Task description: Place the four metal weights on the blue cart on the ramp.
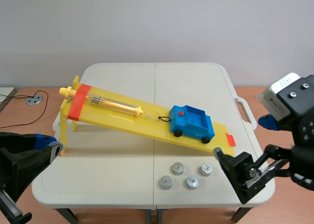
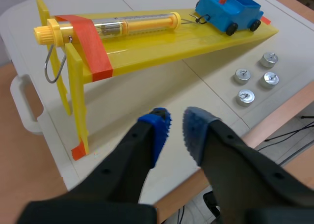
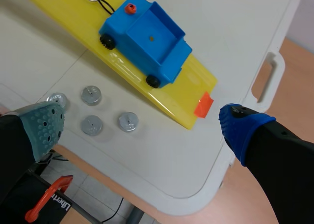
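Four metal weights (image 1: 192, 182) sit clustered on your desk (image 1: 98, 180), just before the low end of the yellow ramp (image 1: 127, 118), where the blue cart (image 1: 192, 122) stands. Your right end effector (image 3: 142, 128) gapes wide beside them; your left end effector (image 2: 175, 130) is narrowly parted, holding nothing.

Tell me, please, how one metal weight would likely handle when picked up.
The metal weight is probably heavy for its size and rigid. Its shiny sides may slip. Squat and flat on the table, it seems unlikely to tip.
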Motion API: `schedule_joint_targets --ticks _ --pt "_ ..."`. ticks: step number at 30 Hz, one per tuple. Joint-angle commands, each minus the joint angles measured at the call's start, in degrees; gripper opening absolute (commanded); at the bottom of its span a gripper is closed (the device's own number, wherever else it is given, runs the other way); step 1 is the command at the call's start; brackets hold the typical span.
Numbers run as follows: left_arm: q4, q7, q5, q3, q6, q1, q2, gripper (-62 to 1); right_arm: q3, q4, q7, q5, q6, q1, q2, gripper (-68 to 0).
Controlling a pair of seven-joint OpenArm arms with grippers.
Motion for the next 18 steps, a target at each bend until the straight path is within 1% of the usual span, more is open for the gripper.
schedule_joint_targets --ticks 1,2,4,9,11,14,16,18 --pt "3.9 -6.0 -4.6 -0.9 -2.0 -0.9 0.0 -56.4 -1.9 4.0 4.5 2.6 1.1 3.9 1.4 -1.7" --pt "3.9 -5.9 -4.6 -0.9 -2.0 -0.9 0.0 -57.3 -2.7 3.6 4.5 2.6 1.1 4.0 1.0 -1.8" --pt "3.9 -5.9 -4.5 -0.9 -2.0 -0.9 0.0 -57.3 -4.4 2.6 4.5 2.5 1.1 4.8 0.1 -5.2" --pt "3.9 -4.9 -4.4 -0.9 -2.0 -0.9 0.0 -57.4 -7.5 -1.2 3.9 2.1 1.1 6.3 -1.5 -19.5" --pt "3.9 -4.7 -4.4 -0.9 -2.0 -0.9 0.0 -57.3 -8.3 -2.8 3.0 2.1 1.1 7.4 -2.3 -23.4" --pt "3.9 -4.7 -4.4 -0.9 -2.0 -0.9 0.0 -57.3 -9.2 -4.7 1.1 -0.3 2.1 9.4 -4.0 -26.9" --pt "3.9 -4.7 -4.4 -0.9 -2.1 -0.9 0.0 -57.3 -10.1 -5.6 0.5 -2.2 2.2 10.7 -4.9 -28.3" --pt "3.9 -4.7 -4.4 -0.9 -2.1 -0.9 0.0 -57.3 -11.2 -6.6 0.5 -4.1 2.2 11.8 -5.7 -28.3"
